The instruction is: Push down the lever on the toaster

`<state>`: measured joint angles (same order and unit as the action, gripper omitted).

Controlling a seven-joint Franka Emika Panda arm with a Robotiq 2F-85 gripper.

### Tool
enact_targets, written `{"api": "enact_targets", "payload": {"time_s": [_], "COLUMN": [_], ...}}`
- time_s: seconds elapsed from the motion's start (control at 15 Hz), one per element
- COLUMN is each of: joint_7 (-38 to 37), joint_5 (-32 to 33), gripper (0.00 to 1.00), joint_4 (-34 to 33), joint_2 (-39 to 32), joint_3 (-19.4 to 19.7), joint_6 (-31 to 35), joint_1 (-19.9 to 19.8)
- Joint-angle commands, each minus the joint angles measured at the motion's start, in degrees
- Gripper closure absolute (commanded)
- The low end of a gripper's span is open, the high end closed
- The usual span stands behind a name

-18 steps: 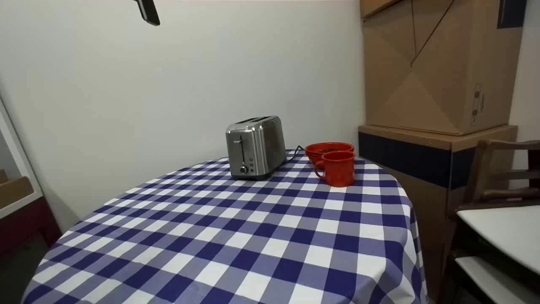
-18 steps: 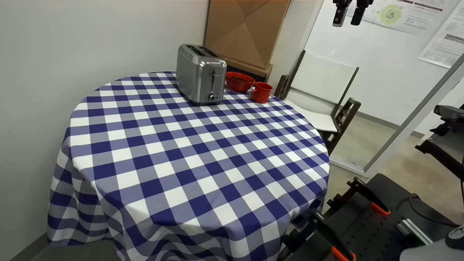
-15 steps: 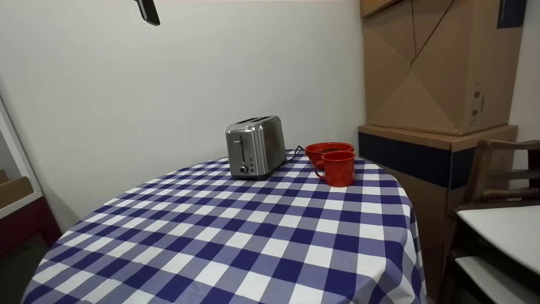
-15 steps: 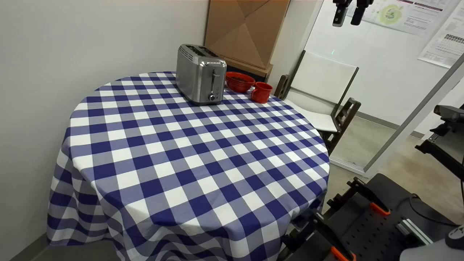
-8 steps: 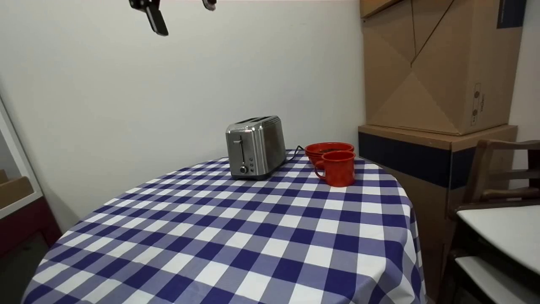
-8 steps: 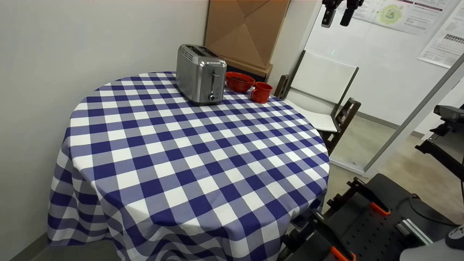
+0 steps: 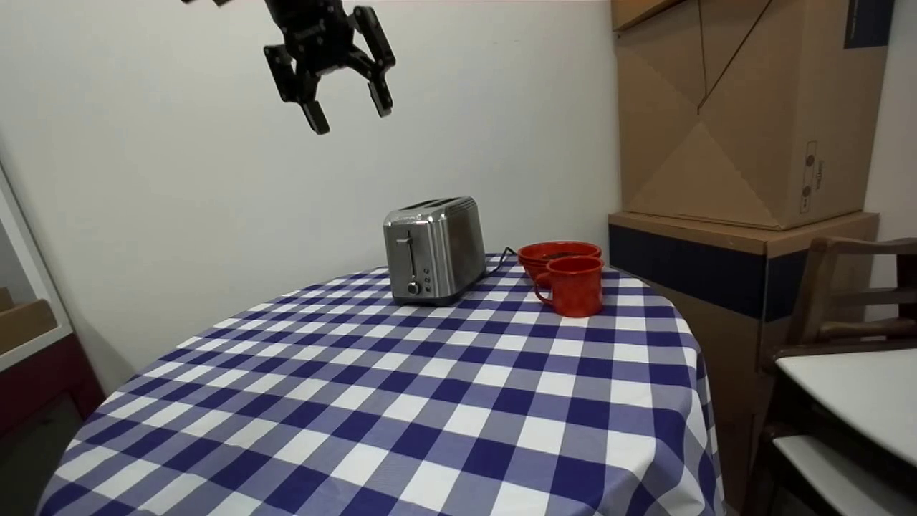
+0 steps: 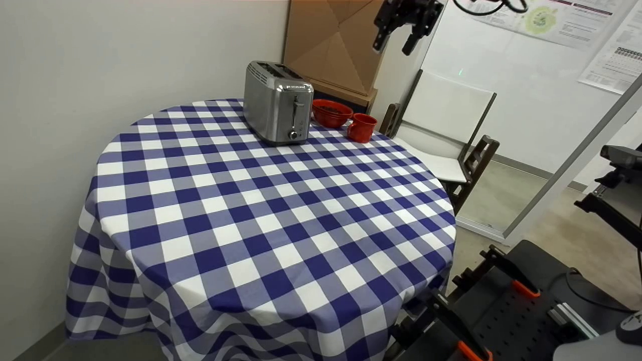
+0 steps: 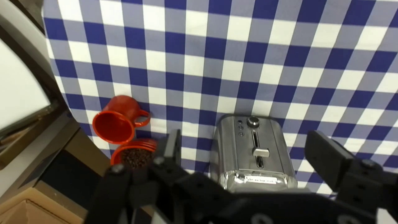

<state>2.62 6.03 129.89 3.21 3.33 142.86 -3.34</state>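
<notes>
The silver toaster (image 7: 458, 251) stands upright on the checked tablecloth in both exterior views (image 8: 261, 100). Its lever (image 7: 404, 241) sits in the upper part of the front slot, above the round knob. In the wrist view the toaster (image 9: 224, 146) lies between my fingers in the picture, with the lever (image 9: 260, 152) facing the camera. My gripper (image 7: 351, 109) is open and empty. It hangs in the air higher than the toaster and apart from it, and also shows in an exterior view (image 8: 394, 46). The wrist view (image 9: 244, 149) shows its fingers wide apart.
A red mug (image 7: 577, 288) and stacked red bowls (image 7: 559, 251) stand beside the toaster; the top bowl holds dark bits (image 9: 136, 158). A cord runs behind the toaster. A wall is behind the table. Cardboard boxes (image 7: 716, 122) and a chair (image 8: 441, 120) stand past the table edge.
My gripper has come down into fuller view and moved closer to the toaster, rightward in one exterior picture and leftward in another. It stays open. The toaster, lever, mug and bowls have not moved.
</notes>
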Motion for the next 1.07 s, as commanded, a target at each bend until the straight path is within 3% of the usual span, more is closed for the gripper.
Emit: {"api": "enact_targets", "payload": {"time_s": [0.0, 0.07, 0.33, 0.67, 0.8, 1.0], "joint_7": [-1.1, -1.1, -0.7, -0.2, -0.1, 0.0], "joint_5": [-0.8, -0.5, -1.0, -1.4, -1.6, -1.6], "gripper": [0.05, 0.26, 0.56, 0.93, 0.99, 0.98], "joint_4": [-4.3, -5.4, -11.0, -18.9, -22.1, -26.6], "joint_2": [-9.1, -11.7, -21.0, -29.8, -32.8, -37.4], "joint_3": [-0.6, -0.8, -1.7, -3.1, -3.5, -3.9], "joint_6": [10.7, 13.5, 20.4, 22.8, 22.6, 22.4], "joint_1": [0.6, 0.8, 1.5, 2.1, 2.2, 2.3]}}
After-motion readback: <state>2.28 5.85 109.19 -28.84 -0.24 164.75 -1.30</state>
